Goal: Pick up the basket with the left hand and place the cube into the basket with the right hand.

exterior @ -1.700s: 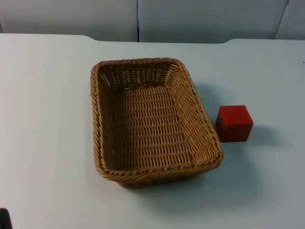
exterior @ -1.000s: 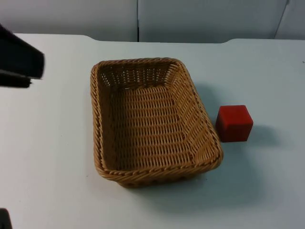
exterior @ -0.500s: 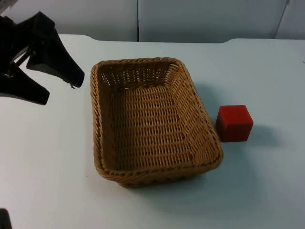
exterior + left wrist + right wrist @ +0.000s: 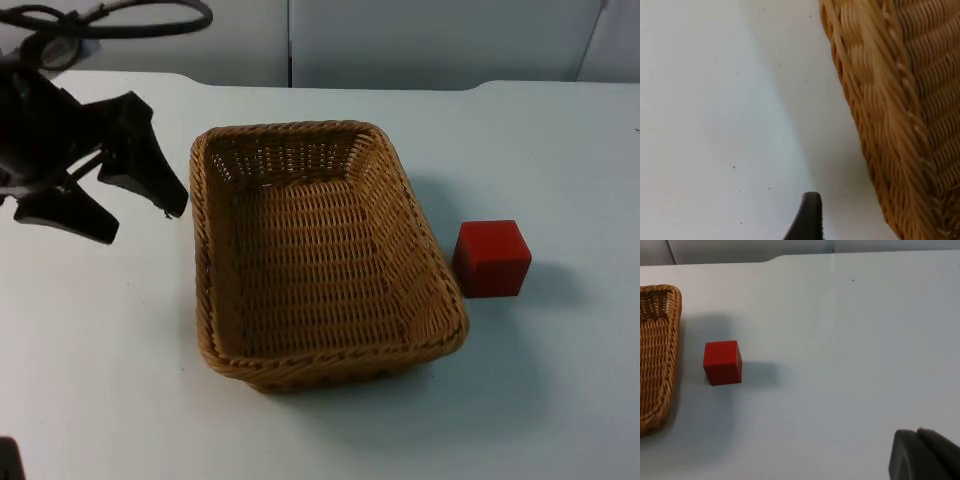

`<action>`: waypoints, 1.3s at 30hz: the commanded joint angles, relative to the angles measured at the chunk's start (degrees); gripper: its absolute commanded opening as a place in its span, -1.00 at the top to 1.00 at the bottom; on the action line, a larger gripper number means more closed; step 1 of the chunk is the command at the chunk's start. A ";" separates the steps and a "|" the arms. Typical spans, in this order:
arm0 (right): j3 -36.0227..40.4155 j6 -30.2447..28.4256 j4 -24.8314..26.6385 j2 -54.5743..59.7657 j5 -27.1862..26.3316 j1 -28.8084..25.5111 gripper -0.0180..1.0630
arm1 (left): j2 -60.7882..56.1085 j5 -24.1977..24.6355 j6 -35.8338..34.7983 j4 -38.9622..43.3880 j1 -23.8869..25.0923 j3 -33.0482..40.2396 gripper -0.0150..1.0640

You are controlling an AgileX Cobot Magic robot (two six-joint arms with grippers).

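A tan wicker basket (image 4: 291,130) sits empty in the middle of the table, and its woven wall (image 4: 875,100) passes close by in the left wrist view. My left gripper (image 4: 143,224) hovers just left of the basket's left rim, open, with nothing between its fingers; one black fingertip (image 4: 810,215) hangs above bare table beside the rim. A red cube (image 4: 491,258) rests on the table just right of the basket. From the right wrist I see the cube (image 4: 722,362) beside the basket's edge (image 4: 657,355), far from my shut right gripper (image 4: 917,452), which waits.
White table top (image 4: 560,400) spreads around the basket and cube. The grey partition wall (image 4: 420,40) closes off the far edge.
The left arm has come in from the upper left and moved down toward the basket's left rim, its fingers spreading apart. Basket and cube have not moved.
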 commanded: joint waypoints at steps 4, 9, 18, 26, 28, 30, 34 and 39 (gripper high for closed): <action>0.36 0.05 0.30 -0.24 -0.70 0.09 0.92 | 3.36 -1.89 1.01 -1.95 -3.73 -0.54 -0.43; 0.36 0.05 0.30 -0.24 -0.70 0.09 0.92 | 5.19 -5.72 3.58 -6.69 -5.67 -0.54 -0.42; 0.36 0.05 0.30 -0.24 -0.70 0.09 0.92 | 10.25 -9.75 8.02 -13.58 -5.62 -2.66 0.39; 0.36 0.05 0.30 -0.24 -0.70 0.09 0.92 | 12.46 -8.95 7.38 -13.81 -5.62 -6.58 0.97; 0.36 0.05 0.30 -0.24 -0.70 0.09 0.92 | 12.22 -6.56 5.77 -13.46 -4.95 -8.67 0.97; 0.36 0.05 0.30 -0.24 -0.70 0.09 0.92 | 12.22 -4.44 2.43 -12.78 -4.19 -10.12 0.97; 0.36 0.05 0.30 -0.24 -0.70 0.09 0.92 | 11.61 -2.62 0.90 -11.87 -3.50 -11.04 0.97; 0.36 0.05 0.30 -0.24 -0.70 0.09 0.92 | 9.40 -2.36 -0.03 -11.31 -2.92 -11.04 0.97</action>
